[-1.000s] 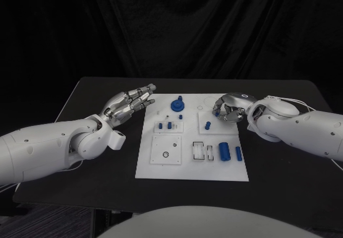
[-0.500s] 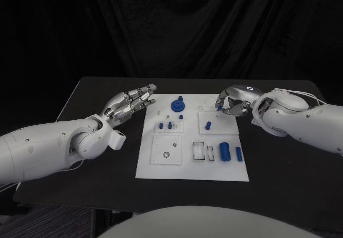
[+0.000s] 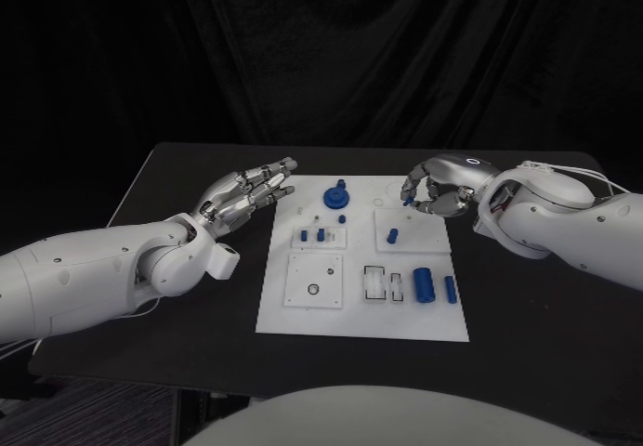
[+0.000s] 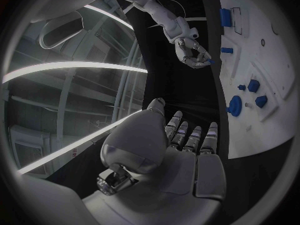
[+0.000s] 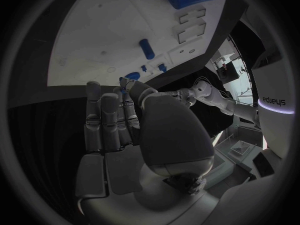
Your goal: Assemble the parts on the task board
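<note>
Two hands flank the white task board at centre frame: left hand flat, fingers spread, holding nothing; right hand curled, pinching a small blue part.

The right hand, with a small blue part pinched in its fingers, has been lifted toward 12 o'clock, off the task board.

blue on white, over black

the board was white, the table black. small pieces on it were blue, as was a round knob. both hands, left and right, were silver on white arms.
</note>
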Robot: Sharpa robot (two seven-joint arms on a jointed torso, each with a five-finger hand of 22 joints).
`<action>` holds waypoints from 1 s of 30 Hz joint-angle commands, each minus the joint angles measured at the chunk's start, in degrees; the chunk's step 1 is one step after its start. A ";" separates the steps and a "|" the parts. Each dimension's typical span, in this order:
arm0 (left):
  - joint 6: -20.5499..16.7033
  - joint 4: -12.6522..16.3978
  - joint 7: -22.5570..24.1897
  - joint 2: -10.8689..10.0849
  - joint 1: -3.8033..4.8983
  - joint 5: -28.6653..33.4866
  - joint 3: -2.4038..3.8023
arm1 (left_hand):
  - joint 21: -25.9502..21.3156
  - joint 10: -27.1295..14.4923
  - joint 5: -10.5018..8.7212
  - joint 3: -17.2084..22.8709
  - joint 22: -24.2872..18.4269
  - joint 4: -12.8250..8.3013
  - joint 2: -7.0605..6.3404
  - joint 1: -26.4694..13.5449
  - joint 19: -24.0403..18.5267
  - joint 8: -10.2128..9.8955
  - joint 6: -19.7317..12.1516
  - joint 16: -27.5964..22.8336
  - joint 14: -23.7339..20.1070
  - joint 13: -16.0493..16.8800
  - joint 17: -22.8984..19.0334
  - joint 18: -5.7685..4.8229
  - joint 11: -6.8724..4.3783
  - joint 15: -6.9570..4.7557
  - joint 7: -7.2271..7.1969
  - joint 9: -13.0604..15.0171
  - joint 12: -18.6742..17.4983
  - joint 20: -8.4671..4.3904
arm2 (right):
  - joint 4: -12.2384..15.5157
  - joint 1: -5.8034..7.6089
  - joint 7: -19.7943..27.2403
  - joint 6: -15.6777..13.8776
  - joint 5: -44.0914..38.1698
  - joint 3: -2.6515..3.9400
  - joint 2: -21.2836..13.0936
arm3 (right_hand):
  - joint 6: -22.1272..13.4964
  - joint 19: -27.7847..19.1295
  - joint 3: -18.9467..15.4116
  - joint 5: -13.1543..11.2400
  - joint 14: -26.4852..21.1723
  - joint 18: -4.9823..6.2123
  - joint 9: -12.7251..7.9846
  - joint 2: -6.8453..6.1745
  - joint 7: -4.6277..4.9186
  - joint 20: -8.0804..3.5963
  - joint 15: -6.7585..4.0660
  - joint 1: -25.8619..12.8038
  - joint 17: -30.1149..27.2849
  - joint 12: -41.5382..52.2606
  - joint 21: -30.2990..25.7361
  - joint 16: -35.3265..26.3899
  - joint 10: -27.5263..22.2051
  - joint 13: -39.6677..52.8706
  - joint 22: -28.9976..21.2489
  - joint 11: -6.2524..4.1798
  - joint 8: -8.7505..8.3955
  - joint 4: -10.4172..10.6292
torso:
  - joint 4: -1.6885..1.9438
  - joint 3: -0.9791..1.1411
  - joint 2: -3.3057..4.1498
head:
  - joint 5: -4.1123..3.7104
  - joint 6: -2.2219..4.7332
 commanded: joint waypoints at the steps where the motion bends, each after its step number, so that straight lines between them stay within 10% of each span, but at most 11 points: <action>1: 0.79 0.08 2.93 0.02 -0.14 0.05 0.04 | 0.26 -0.11 0.37 0.38 -0.03 -0.02 0.55 0.10 0.04 0.10 -0.08 0.23 0.12 0.03 0.04 0.95 0.18 0.35 -0.02 -0.04 0.11 0.55 | 3.37 0.15 -2.97 1.26 -1.55 0.03 -0.22 | -0.89 2.00 0.42 1.08 1.96 0.44 0.14 -0.26 -0.05 -0.11 -0.12 -0.01 2.28 -0.79 1.01 1.74 0.35 -0.41 0.34 0.02 -0.14 -0.03 | 0.09 -0.05 -0.02 | 0.55 -0.01; 12: 0.94 0.01 2.70 0.39 -0.24 0.05 0.04 | 0.26 -0.18 0.36 0.54 -0.06 0.03 0.72 0.09 0.05 0.10 -0.08 0.21 0.08 0.02 0.03 0.93 0.21 0.43 0.05 -0.04 0.07 0.57 | 10.17 -0.81 -4.86 3.93 -7.23 0.02 2.36 | -1.00 4.23 0.78 1.27 3.83 0.04 -0.02 -0.74 -0.06 -0.13 -0.14 -0.22 4.90 -1.56 2.87 3.55 0.99 -1.12 1.04 0.00 -0.90 0.04 | 0.04 0.05 0.04 | 1.47 -0.01; 30: 0.89 0.10 2.43 0.77 -1.30 0.06 0.05 | 0.07 -0.42 -0.09 0.94 -0.63 1.20 1.01 -0.79 -0.17 -0.25 -1.64 -0.03 -0.51 0.01 -0.12 0.90 0.52 -0.52 0.33 -0.24 0.08 0.44 | 6.19 -4.28 -4.56 3.69 -17.42 0.02 12.21 | -0.02 7.95 1.31 2.24 6.77 -0.72 0.10 -1.13 -0.32 -0.42 -0.45 -0.26 9.65 -2.09 7.01 6.77 2.05 -1.71 2.55 -0.30 -1.41 -0.29 | 0.13 0.01 -0.05 | 2.96 -0.01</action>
